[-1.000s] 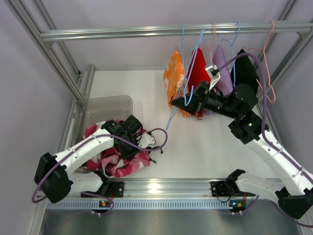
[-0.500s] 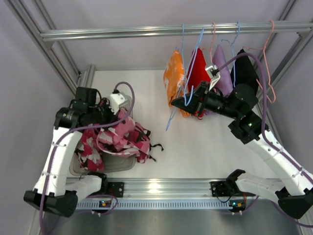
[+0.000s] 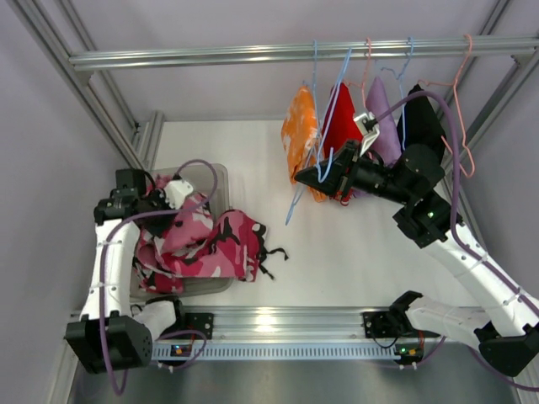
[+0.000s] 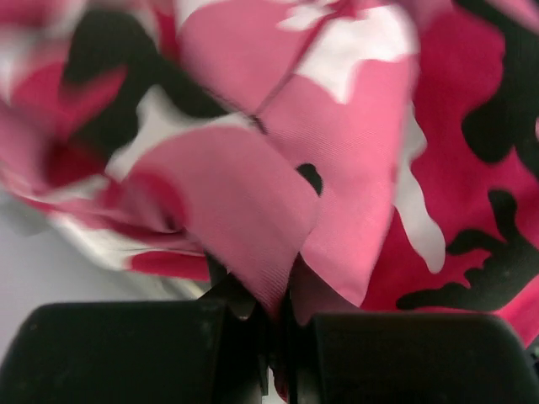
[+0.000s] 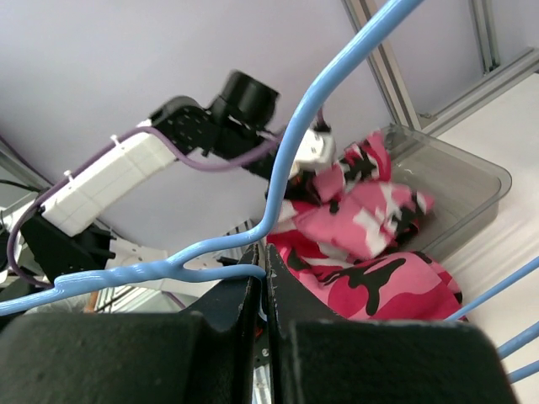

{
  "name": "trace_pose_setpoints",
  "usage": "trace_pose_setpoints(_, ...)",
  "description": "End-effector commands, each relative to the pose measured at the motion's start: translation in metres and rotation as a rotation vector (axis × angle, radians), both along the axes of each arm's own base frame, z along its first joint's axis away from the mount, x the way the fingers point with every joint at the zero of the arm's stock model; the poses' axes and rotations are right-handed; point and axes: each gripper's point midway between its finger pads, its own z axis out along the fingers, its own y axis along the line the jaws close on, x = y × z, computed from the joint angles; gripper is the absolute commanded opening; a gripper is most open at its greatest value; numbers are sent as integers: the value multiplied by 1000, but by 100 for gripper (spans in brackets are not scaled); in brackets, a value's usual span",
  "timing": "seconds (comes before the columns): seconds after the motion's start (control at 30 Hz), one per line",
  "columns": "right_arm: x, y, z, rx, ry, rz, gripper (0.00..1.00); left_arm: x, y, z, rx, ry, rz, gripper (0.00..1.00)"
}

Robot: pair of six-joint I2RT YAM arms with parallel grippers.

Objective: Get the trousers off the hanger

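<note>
Your left jaws: pinched shut on camo trousers (image 3: 210,248), draped over bin (image 5: 472,198), counter's left. Right jaws: clamped on blue hanger (image 5: 333,84). Orange trousers (image 3: 299,139) hang just beyond them, long axis vertical.

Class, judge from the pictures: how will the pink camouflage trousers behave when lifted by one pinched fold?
Probably floppy: the camouflage trousers sag in folds over the rim of the bin. Likely light: a small pinch in the left gripper seems to carry them. The black cords may snag.
</note>
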Motion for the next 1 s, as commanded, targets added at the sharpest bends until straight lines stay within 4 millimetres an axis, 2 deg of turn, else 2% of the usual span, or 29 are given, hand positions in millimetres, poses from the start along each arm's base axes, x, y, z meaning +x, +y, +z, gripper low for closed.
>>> trace_pose_setpoints(0.0, -2, -6, 13, 35, -56, -7, 0, -20, 0, -42, 55, 82, -150, 0)
trace_pose_setpoints(0.07, -2, -6, 15, 36, -59, -5, 0, -25, -2, -68, 37, 139, -158, 16)
trace_pose_setpoints(0.1, -2, -6, 15, 35, -62, -4, 0, -24, -2, -73, 30, 149, -151, 43)
trace_pose_setpoints(0.13, -3, -6, 16, 36, -63, -4, 0, -23, -4, -76, 11, 164, -144, 55)
trace_pose_setpoints(0.2, -3, -7, 17, 31, -66, -7, 0, -18, -16, -60, -64, 134, -165, 75)
trace_pose_setpoints(0.23, -4, -8, 19, 32, -71, -9, 0, -17, -21, -47, -91, 104, -185, 80)
trace_pose_setpoints(0.27, -5, -9, 20, 32, -77, -9, 0, -16, -27, -34, -110, 69, -226, 82)
trace_pose_setpoints(0.3, -5, -10, 20, 30, -78, -16, 0, -20, -40, -6, -172, 14, -273, 83)
trace_pose_setpoints(0.37, -6, -11, 21, 30, -86, -20, 0, -24, -54, 24, -213, -62, -362, 85)
trace_pose_setpoints(0.4, -6, -12, 21, 32, -90, -25, 0, -31, -69, 48, -274, -109, -415, 85)
trace_pose_setpoints(0.53, -7, -15, 19, 30, -91, -33, 0, -55, -98, 96, -385, -187, -547, 88)
trace_pose_setpoints(0.6, -8, -17, 20, 33, -104, -40, 0, -58, -104, 106, -424, -184, -559, 94)
trace_pose_setpoints(0.67, -8, -18, 14, 14, -82, -45, 0, -63, -111, 103, -418, -156, -591, 96)
trace_pose_setpoints(0.7, -7, -19, 13, 14, -82, -50, 0, -66, -113, 94, -398, -125, -612, 97)
trace_pose_setpoints(0.73, -6, -19, 13, 14, -83, -54, 0, -73, -118, 73, -359, -59, -647, 97)
trace_pose_setpoints(0.83, 1, -27, 12, 18, -73, -97, 0, -85, -138, 49, -308, -17, -726, 98)
trace_pose_setpoints(0.87, 8, -32, 10, 16, -56, -131, 0, -78, -139, 35, -258, -20, -732, 98)
trace_pose_setpoints(0.9, 10, -36, 9, 15, -49, -149, 0, -81, -150, 30, -235, -11, -787, 98)
trace_pose_setpoints(0.97, 18, -48, 9, 19, -38, -198, 0, -72, -155, 26, -173, -9, -797, 98)
